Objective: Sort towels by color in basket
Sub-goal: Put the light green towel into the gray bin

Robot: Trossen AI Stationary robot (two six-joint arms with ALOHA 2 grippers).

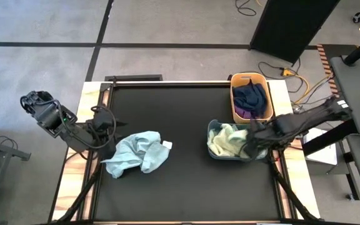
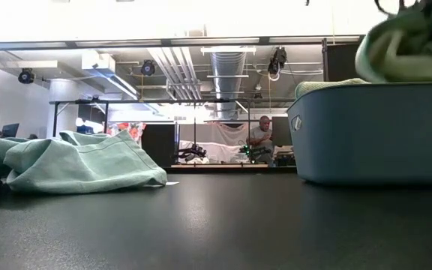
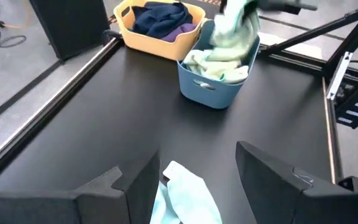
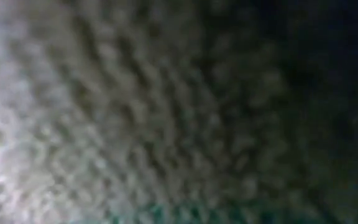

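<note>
Light blue towel (image 1: 137, 152): lies crumpled on the black table (image 1: 180, 194), left of centre; long axis runs from near-left to far-right in the high view; a small white tag (image 1: 167, 145) sticks out at its right edge, no writing readable on it.
Pale yellow-green towels (image 1: 227, 139): heaped in the blue bin (image 1: 212, 128), right of centre; one (image 3: 236, 22) is lifted above the heap, hanging down from the right gripper.
Navy towel (image 1: 252, 95): bunched in the yellow bin (image 1: 234, 100), which stands just behind the blue bin at the table's right edge.
Purple towel (image 1: 247, 113): a sliver under the navy one, near end of the yellow bin.
Writing: none readable on bins or cloth.
Left gripper (image 1: 109, 150): low at the light blue towel's left end; fingers (image 3: 272, 186) spread apart with the cloth between and below them, nothing clamped. Arm reaches in slantwise from the table's left side.
Right gripper (image 1: 252, 142): over the blue bin's right side, arm stretched in from the right edge. Its wrist camera is filled by cloth weave; it appears closed on the pale yellow-green towel.
Background: a person (image 2: 261, 135) far off in the room, low view.
</note>
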